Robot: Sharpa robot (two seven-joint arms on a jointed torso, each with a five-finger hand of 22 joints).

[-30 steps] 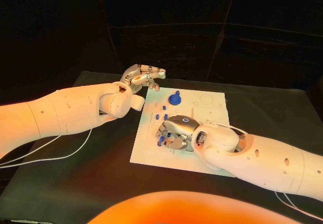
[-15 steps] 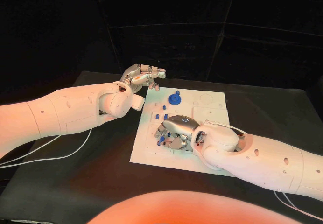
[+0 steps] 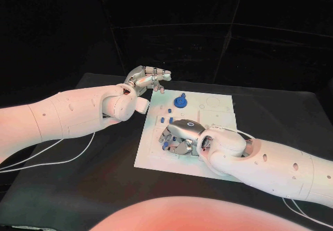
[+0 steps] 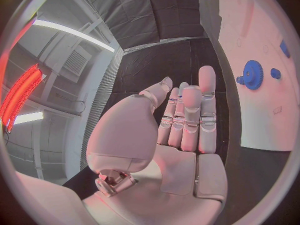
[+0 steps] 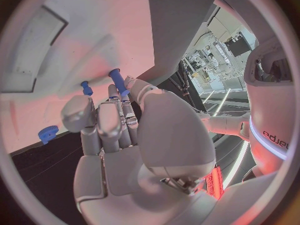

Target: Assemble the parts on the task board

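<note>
Nearest the robot, the right hand (image 3: 182, 136) lies low over the near-left part of the white task board (image 3: 215, 118), palm down with its fingers curled toward the plate. In the right wrist view a blue peg (image 5: 119, 81) stands at the fingertips (image 5: 128, 92) of that hand (image 5: 119, 135); it appears pinched between them, with its upper end sticking out toward the board. A second, shorter blue peg (image 5: 86, 88) stands in the board just beside it, and a small blue toothed wheel (image 5: 47, 133) lies near the board's edge. In the head view a sliver of blue (image 3: 164, 139) shows at the left side of the right hand's fingers.

Further along the board, two small blue pegs (image 3: 166, 119) stand upright close together, apart from the right hand. Beyond them a blue gear (image 3: 180, 102) with a short stem lies flat on the far-left part of the plate; the left wrist view shows the same gear (image 4: 252, 74) with a small blue round part (image 4: 275, 73) next to it.

Farthest away, the left hand (image 3: 147, 77) is raised above the black table (image 3: 104, 178) just off the board's far-left corner. It holds nothing. In its wrist view the fingers (image 4: 187, 115) are stretched out side by side and the palm (image 4: 169, 160) is bare.
</note>
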